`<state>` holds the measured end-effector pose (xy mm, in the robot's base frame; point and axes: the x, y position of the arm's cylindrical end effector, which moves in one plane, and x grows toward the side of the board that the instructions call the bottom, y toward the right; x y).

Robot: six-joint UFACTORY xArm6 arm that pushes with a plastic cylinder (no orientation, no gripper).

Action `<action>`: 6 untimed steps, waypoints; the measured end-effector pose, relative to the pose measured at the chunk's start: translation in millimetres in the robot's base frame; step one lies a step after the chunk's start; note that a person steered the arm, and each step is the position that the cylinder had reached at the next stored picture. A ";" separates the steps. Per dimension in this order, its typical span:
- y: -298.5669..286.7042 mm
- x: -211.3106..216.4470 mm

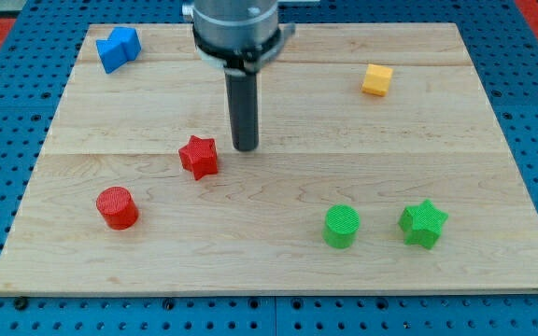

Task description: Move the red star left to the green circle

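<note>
- There are no jaws here, so nothing is released, clenched or grasped: the arm ends in a dark rod, and my tip point(245, 147) rests on the wooden board point(278, 271) holding nothing.
- My tip stands just to the view's right of the red star point(199, 156) and slightly above it, close by with a thin gap; I cannot tell for sure whether they touch.
- The red star lies flat, left of the board's middle. It has no long axis; one of its points faces roughly the view's top.
- The green circle point(342, 226) sits well apart, toward the view's lower right, with a green star point(423, 223) just to its right.
- A red cylinder point(118, 207) lies lower left of the red star.
- A blue block point(118, 48) sits at the top left, a yellow cube point(376, 79) at the upper right.
</note>
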<state>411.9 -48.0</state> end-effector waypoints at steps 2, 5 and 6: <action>-32.5 39.9; 20.0 66.6; 19.2 108.4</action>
